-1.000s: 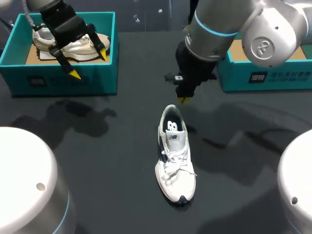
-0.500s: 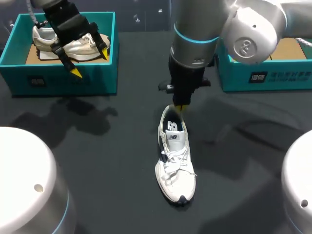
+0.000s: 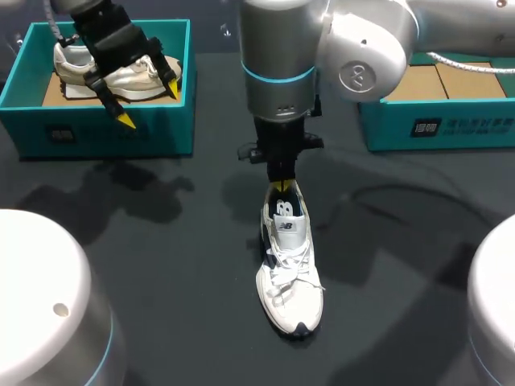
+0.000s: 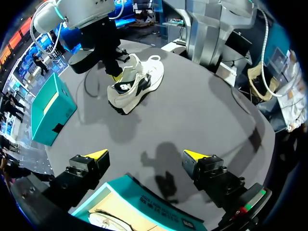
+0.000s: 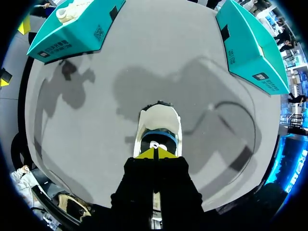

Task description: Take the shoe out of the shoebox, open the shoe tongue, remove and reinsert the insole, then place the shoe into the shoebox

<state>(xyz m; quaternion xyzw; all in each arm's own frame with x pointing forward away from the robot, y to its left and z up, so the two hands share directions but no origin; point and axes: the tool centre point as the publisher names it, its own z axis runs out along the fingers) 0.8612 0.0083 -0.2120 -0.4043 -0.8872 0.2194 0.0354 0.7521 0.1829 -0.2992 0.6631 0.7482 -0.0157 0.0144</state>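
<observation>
- Your white sneaker (image 3: 290,269) lay out on the dark counter (image 3: 161,265), near its middle. It sat upright on its sole, with the heel towards the shoeboxes and the toe towards the robot's base.
- Your right arm reached in past the middle and held the right claw (image 3: 279,186) pointing straight down at the sneaker's heel opening.
- From the right wrist, the right claw (image 5: 155,153) had its two yellow tips pressed together with nothing between them. It sat just above the sneaker's (image 5: 158,122) dark insole at the heel end.
- Your left claw (image 3: 148,103) hung over the left shoebox (image 3: 113,133), a teal one at the counter's far left. Its fingers were spread wide and gripped nothing.
- From the left wrist, the left claw (image 4: 145,155) showed one yellow tip at each side above that box's near wall (image 4: 159,211). The sneaker (image 4: 132,84) lay well ahead of it.
- A second sneaker (image 3: 121,76), white and cream, rested inside the left shoebox.
- The right shoebox (image 3: 438,125), also teal, stood at the far right with its brown cardboard floor showing, well apart from the sneaker on the counter.
</observation>
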